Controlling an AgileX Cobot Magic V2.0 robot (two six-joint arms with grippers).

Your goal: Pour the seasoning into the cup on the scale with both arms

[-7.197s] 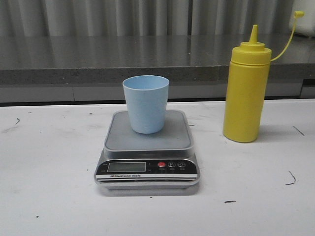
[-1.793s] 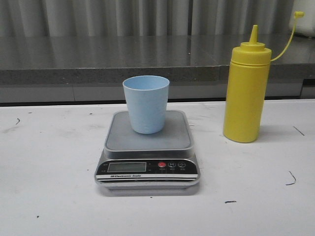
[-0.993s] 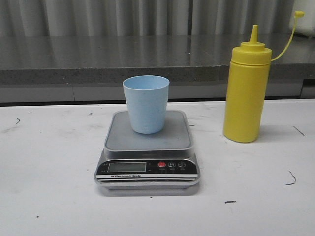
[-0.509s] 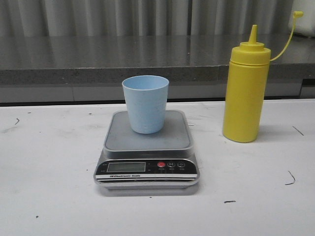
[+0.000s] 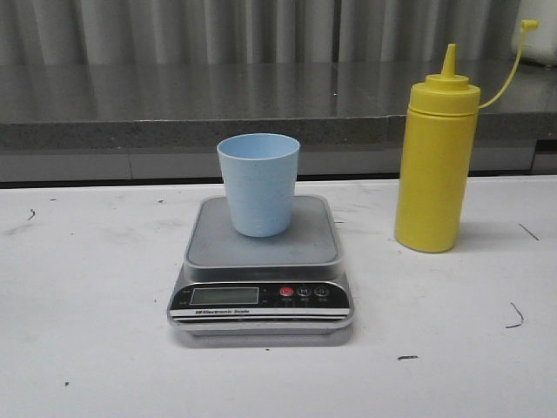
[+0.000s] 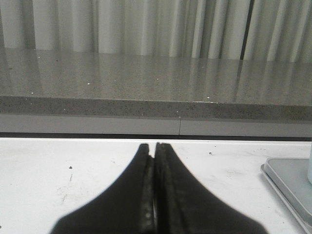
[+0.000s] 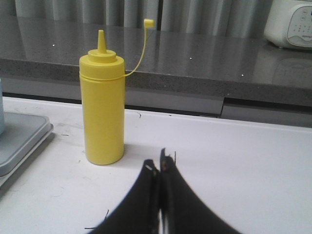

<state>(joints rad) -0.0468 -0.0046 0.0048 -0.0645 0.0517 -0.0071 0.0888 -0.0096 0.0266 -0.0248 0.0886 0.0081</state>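
The pale blue cup [image 5: 258,184] stands upright on the grey platform of the scale [image 5: 261,261] in the middle of the white table. To its right the yellow seasoning bottle [image 5: 435,165] stands upright, its small cap hanging off on a thin tether, nozzle bare. Neither arm shows in the front view. My left gripper [image 6: 151,146] is shut and empty, low over the table, with the scale's corner [image 6: 287,183] off to one side. My right gripper [image 7: 157,163] is also shut and empty, a short way from the seasoning bottle [image 7: 102,112].
A grey stone ledge [image 5: 174,113] with curtains behind it runs along the back of the white table [image 5: 87,331]. A white appliance [image 7: 290,22] sits on the ledge at the far right. Small dark marks dot the table surface.
None of the objects has changed place; the front view only jittered slightly half a second ago and is back as before.
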